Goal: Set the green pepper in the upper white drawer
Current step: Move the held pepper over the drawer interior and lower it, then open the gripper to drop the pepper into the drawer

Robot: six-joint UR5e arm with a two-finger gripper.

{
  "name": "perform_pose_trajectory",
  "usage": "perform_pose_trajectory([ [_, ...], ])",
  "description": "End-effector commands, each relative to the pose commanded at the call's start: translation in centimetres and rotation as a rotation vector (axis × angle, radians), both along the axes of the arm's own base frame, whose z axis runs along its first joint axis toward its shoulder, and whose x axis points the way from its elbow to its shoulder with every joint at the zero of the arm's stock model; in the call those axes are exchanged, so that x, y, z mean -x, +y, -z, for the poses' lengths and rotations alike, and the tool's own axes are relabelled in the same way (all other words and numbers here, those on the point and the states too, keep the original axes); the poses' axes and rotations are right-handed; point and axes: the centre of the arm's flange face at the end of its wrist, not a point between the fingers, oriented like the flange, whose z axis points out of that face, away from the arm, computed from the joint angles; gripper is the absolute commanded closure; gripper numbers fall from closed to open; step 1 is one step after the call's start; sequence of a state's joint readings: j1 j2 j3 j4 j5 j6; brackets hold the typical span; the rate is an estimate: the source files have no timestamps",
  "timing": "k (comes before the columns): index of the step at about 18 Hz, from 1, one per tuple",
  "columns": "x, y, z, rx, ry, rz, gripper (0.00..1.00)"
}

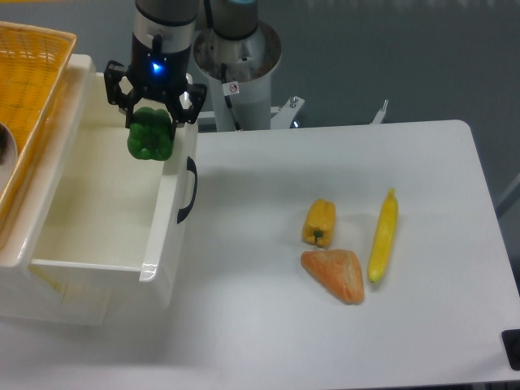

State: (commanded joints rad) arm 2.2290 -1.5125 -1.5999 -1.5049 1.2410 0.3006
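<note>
The green pepper (149, 136) is glossy, dark green and lobed. It sits between the fingers of my gripper (151, 122), which is shut on it. I hold it above the upper white drawer (97, 213), near the drawer's right wall at its far end. The drawer is pulled open, deep and cream-white, with a curved black handle (188, 190) on its front panel. The pepper hangs clear of the drawer floor.
A yellow wicker basket (28, 89) sits on top of the cabinet at the far left. On the white table to the right lie a yellow pepper (319, 222), an orange wedge-shaped item (334, 275) and a yellow banana (383, 236). The arm's base (238, 57) stands behind the drawer.
</note>
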Motion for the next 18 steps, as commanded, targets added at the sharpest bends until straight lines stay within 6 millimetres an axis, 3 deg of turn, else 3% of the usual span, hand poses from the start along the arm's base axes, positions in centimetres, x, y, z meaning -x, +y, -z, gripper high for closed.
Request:
perform_pose_trajectory([
  [10,-0.6,1.7,1.9,0.021,-0.032,0.038,0.45],
  [12,-0.7,1.9,2.1,0.023,-0.032,0.043,0.3],
  [14,-0.5,2.1,2.2,0.023,-0.032,0.043,0.07],
  [15,-0.5,2.1,2.1,0.022,-0.031,0.043,0.02],
  [18,-0.9,2.3,1.9,0.019,-0.028,0.053,0.01],
])
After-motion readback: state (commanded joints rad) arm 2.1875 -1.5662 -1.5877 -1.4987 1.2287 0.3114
